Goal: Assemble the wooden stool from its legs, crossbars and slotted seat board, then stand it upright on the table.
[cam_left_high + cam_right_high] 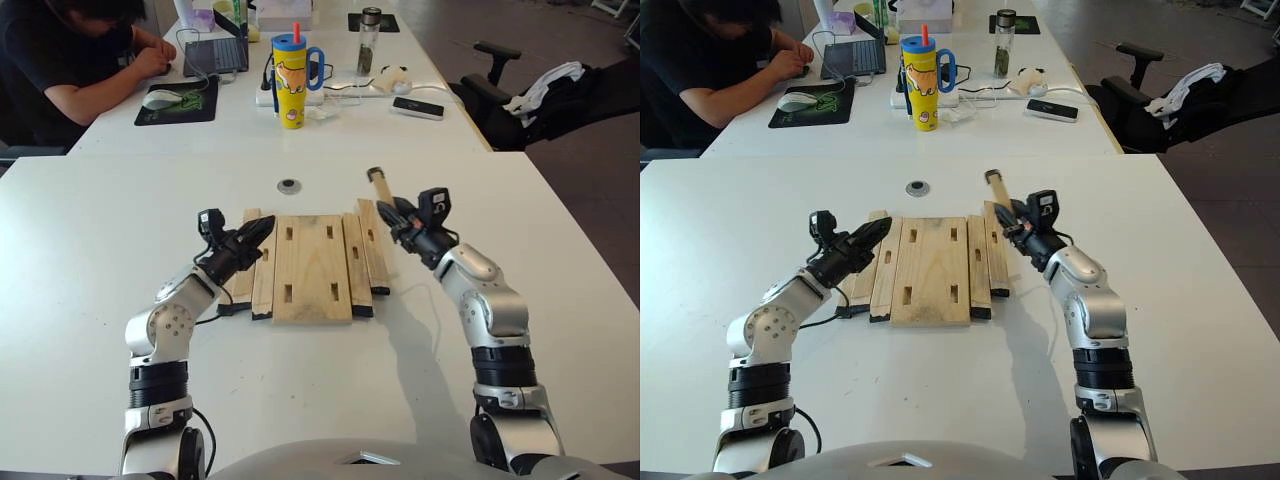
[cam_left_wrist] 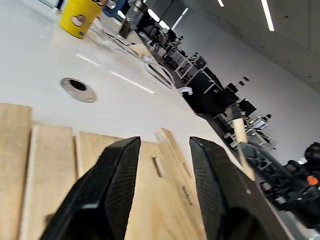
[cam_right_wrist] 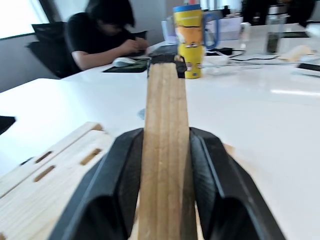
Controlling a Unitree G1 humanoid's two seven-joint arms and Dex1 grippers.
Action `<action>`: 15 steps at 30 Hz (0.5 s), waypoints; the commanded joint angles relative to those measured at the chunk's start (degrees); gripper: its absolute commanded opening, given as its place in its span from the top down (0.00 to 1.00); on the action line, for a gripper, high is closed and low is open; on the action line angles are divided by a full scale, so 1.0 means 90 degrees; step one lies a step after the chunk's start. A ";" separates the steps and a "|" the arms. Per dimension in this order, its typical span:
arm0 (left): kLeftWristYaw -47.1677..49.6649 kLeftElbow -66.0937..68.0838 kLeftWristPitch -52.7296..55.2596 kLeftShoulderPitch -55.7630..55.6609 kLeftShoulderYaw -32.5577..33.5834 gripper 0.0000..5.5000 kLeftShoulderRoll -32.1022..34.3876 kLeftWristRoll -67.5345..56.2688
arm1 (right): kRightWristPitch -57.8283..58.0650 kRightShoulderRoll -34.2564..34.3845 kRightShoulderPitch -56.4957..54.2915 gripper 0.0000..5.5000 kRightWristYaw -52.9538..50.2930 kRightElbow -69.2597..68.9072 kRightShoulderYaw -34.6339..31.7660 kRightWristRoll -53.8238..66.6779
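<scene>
The slotted seat board (image 1: 312,268) lies flat at mid-table, with wooden bars to its left (image 1: 262,272) and right (image 1: 358,262). My right gripper (image 1: 395,218) is shut on a wooden crossbar (image 1: 380,190) just past the board's right side. The crossbar (image 3: 166,125) slants up and away from it, held between both fingers. My left gripper (image 1: 258,233) hovers open over the left bars, its fingers (image 2: 112,185) spread with nothing between them. The board's slots (image 2: 158,166) lie just beyond them.
A round cable grommet (image 1: 289,186) sits in the table behind the board. A black cable (image 1: 228,308) runs near the left bars. The far table holds a yellow cup (image 1: 291,82) and a phone (image 1: 418,108). An office chair (image 1: 500,90) stands at the back right.
</scene>
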 commanded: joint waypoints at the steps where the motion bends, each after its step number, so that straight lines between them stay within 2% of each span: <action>1: 0.0166 -0.0133 0.0793 -0.0318 0.0148 0.67 -0.0088 -0.0896 | -0.0004 -0.0036 0.0264 0.76 0.0676 -0.0401 0.0320 0.0354; 7: 0.0269 0.0164 0.1151 -0.0486 0.0207 0.67 -0.0147 -0.1306 | -0.0190 -0.0018 0.0355 0.76 0.1186 -0.0519 0.0451 0.0579; 15: 0.0262 0.0159 0.1330 -0.0476 0.0218 0.67 -0.0137 -0.1612 | -0.0713 -0.0071 0.0526 0.76 0.1315 -0.0618 0.0825 0.0162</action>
